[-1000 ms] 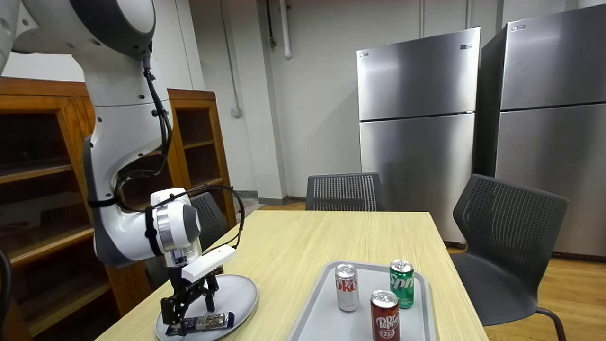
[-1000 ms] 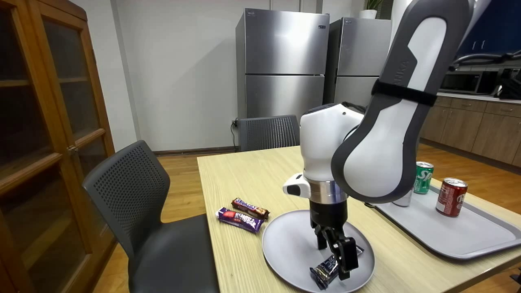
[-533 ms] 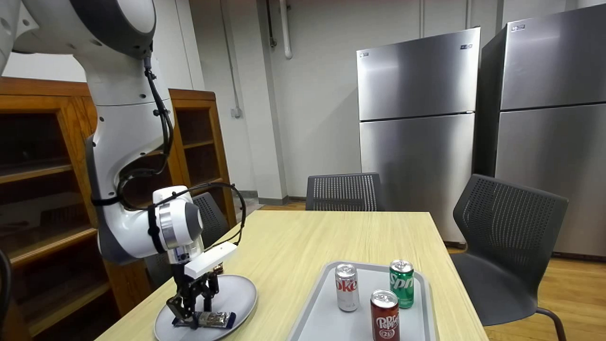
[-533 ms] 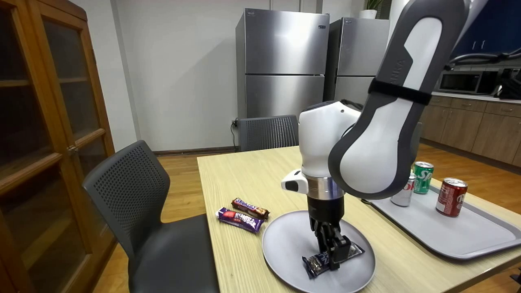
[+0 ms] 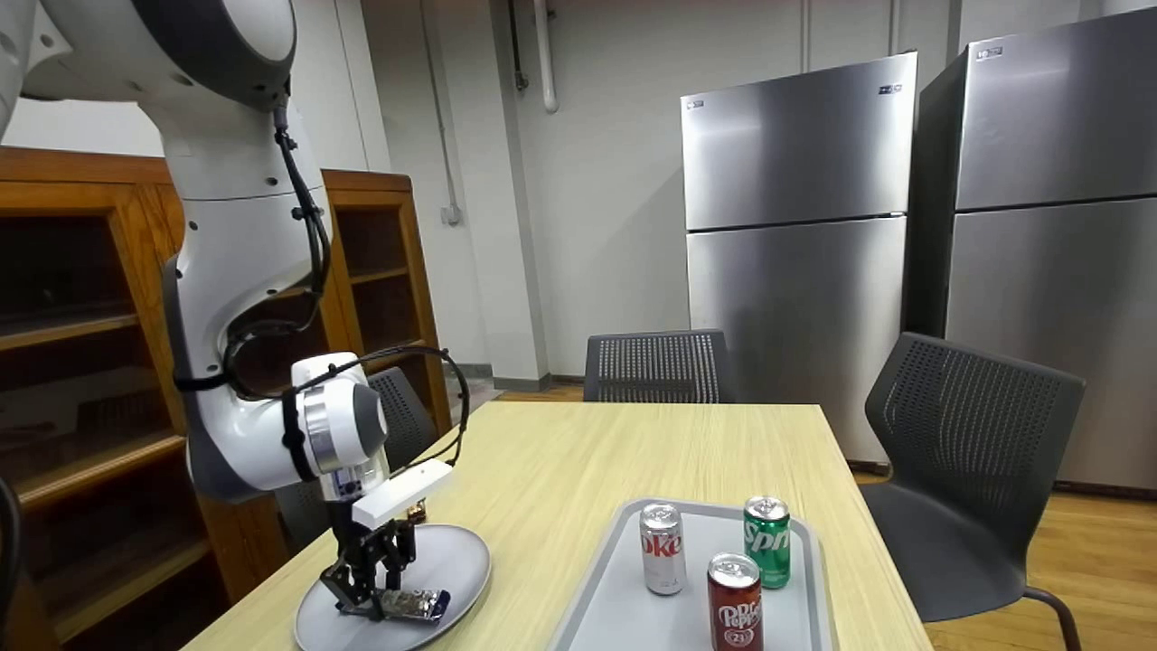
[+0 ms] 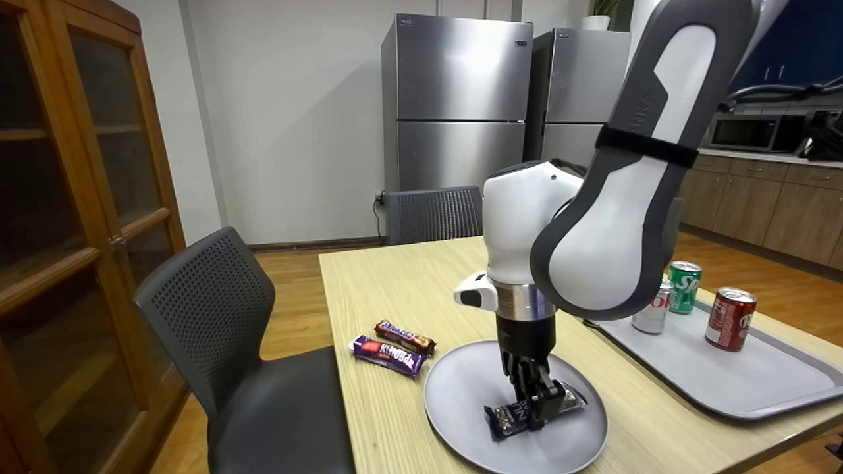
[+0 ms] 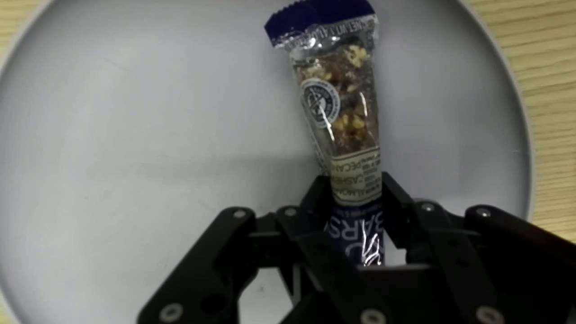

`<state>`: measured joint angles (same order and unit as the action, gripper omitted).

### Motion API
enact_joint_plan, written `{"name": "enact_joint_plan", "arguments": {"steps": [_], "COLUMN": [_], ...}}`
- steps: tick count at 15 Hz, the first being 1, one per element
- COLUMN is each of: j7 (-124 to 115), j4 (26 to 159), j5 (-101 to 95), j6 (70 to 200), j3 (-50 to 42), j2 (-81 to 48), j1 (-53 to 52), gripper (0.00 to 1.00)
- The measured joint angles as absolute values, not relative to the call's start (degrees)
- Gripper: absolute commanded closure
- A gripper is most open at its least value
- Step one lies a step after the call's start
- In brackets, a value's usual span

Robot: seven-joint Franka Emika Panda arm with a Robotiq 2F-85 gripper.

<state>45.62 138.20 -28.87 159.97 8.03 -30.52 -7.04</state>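
Note:
A snack bar [image 7: 339, 94] in a clear wrapper with dark blue ends lies on a round grey plate [image 7: 157, 180]. My gripper [image 7: 353, 193] has closed round the bar, one finger pressed to each long side near the cream label. In an exterior view the bar [image 6: 507, 418] sticks out on both sides of the black gripper [image 6: 543, 415], low over the plate [image 6: 467, 395]. The bar's near end is hidden behind the gripper in the wrist view. Its bright end [image 5: 416, 604] shows beside the fingers in an exterior view.
Beside the plate lie a Snickers bar [image 6: 405, 338] and a purple-wrapped bar [image 6: 388, 355]. A grey tray [image 5: 628, 624] carries a Diet Coke can [image 5: 663, 551], a Sprite can [image 5: 767, 542] and a Dr Pepper can [image 5: 734, 606]. Dark chairs [image 6: 211, 342] stand round the wooden table [image 5: 578, 452].
The fingers stood wide apart a second ago and have come together on the snack bar. The bar has turned and shifted slightly on the plate as they closed.

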Motion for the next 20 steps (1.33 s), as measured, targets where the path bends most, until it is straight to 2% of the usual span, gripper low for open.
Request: {"name": "enact_joint_plan", "arguments": {"steps": [10,20], "j7": [45.2,38.5], "j4": [135.54,123.52], "j5": [-24.82,-19.66], "j6": [159.55,154.61], "j3": [9.26,9.3], "j2": [-26.52,-28.94], "j1": [-7.04,-7.21], "gripper": [0.92,0.92]}}
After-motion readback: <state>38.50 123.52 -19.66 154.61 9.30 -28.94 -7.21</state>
